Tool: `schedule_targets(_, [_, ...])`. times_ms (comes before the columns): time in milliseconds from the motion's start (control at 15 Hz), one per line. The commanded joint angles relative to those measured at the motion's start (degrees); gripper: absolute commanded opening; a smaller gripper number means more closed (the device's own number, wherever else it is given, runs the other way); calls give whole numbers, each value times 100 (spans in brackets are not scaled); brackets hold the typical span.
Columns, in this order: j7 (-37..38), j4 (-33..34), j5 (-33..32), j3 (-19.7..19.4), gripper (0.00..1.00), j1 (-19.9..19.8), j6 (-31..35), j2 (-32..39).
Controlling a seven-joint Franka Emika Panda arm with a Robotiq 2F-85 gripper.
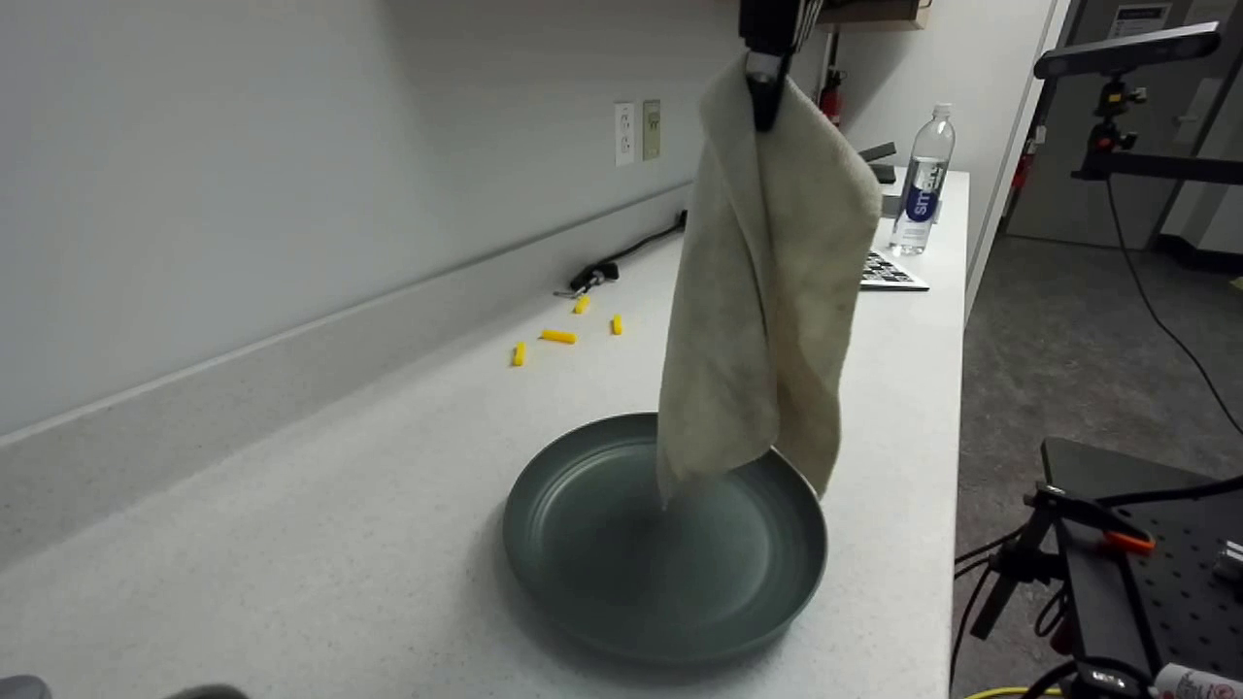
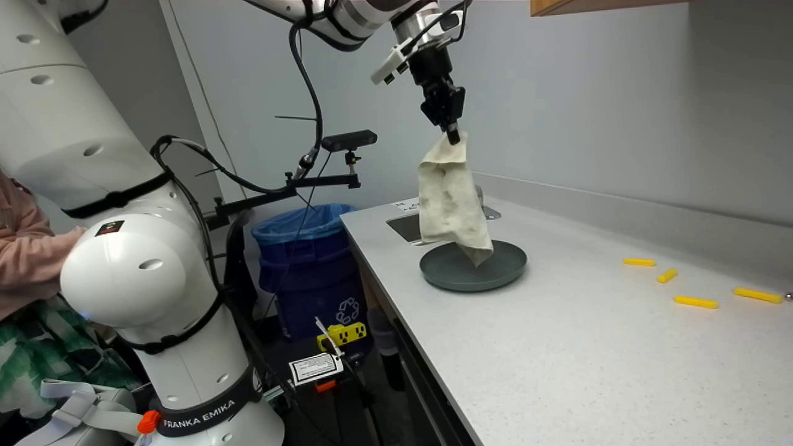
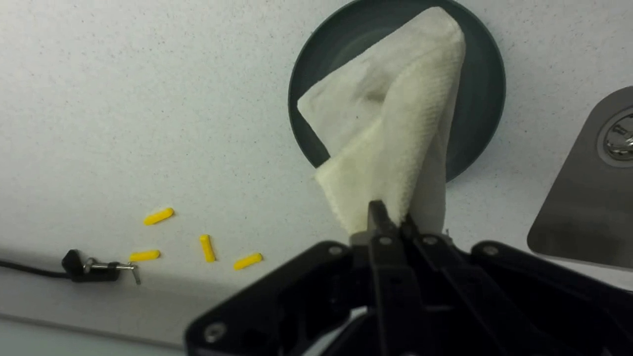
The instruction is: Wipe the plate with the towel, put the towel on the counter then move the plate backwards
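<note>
Hanging from claw: towel | sink drain: wrist view only

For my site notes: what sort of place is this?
Probably a lab or workroom with a kitchen-style counter: a sink is set into it, a mounted camera stands beside it, and a recycling bin is close by.

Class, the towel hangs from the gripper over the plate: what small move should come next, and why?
Probably open the gripper, so the towel can drop onto the plate. The gripper is shut on the towel's top, and the towel's loose end dangles over the plate rather than lying flat. Whether any wiping is done, I cannot tell.
</note>
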Motion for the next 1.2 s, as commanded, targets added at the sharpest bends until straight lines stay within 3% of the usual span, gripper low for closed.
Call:
schedule_targets(0, [163, 46, 38, 37, 1, 61, 120, 250])
schedule_targets(800, [554, 9, -123, 136, 1, 200, 814, 823])
schedule_targets(867, [515, 0, -141, 126, 20, 201, 877, 839])
schedule_targets(1133, [468, -67, -306, 106, 50, 191, 1001, 831])
